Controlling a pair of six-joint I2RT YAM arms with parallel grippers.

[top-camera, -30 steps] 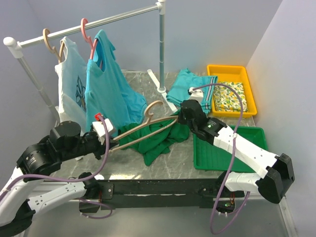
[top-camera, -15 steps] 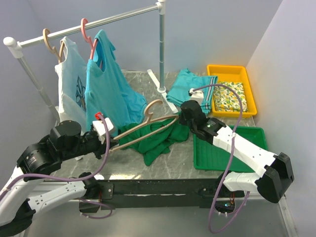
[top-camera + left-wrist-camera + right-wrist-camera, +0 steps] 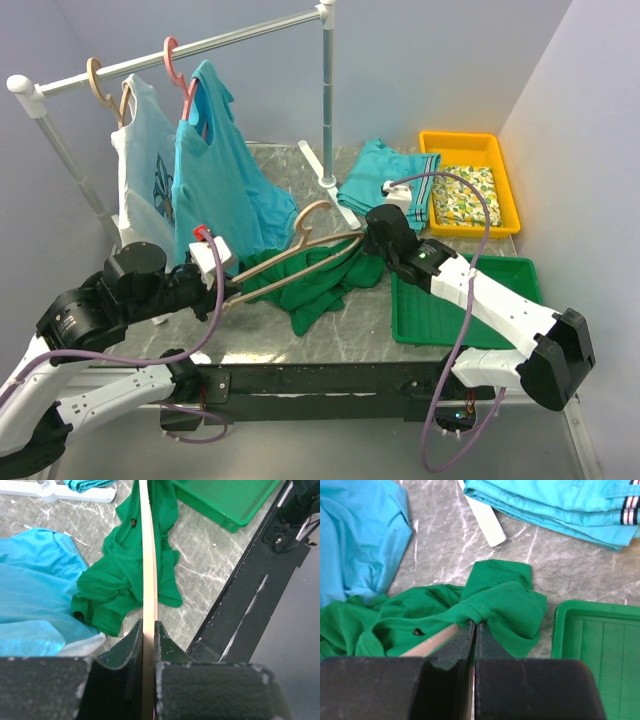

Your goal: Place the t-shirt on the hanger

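I count two tools, one green t-shirt (image 3: 320, 288) and three hangers. Two of them, a pink hanger (image 3: 175, 55) and a beige hanger (image 3: 95, 80), hook over the rail (image 3: 250, 35). The third is the hanger (image 3: 300, 260) I am working with. There are two trays: a green tray (image 3: 428, 316) beside my right tool (image 3: 474, 627) and a yellow tray (image 3: 460, 137) beyond it.

My left tool (image 3: 148, 630) is clamped tight on one shoulder end of the hanger. The hanger's long axis runs straight out from that tool toward the right tool, with the hook curling to the far side. The right tool is pinched closed on a ribbed edge of the t-shirt. The t-shirt lies crumpled on the worktop (image 3: 262, 336) between both tools, under the hanger.
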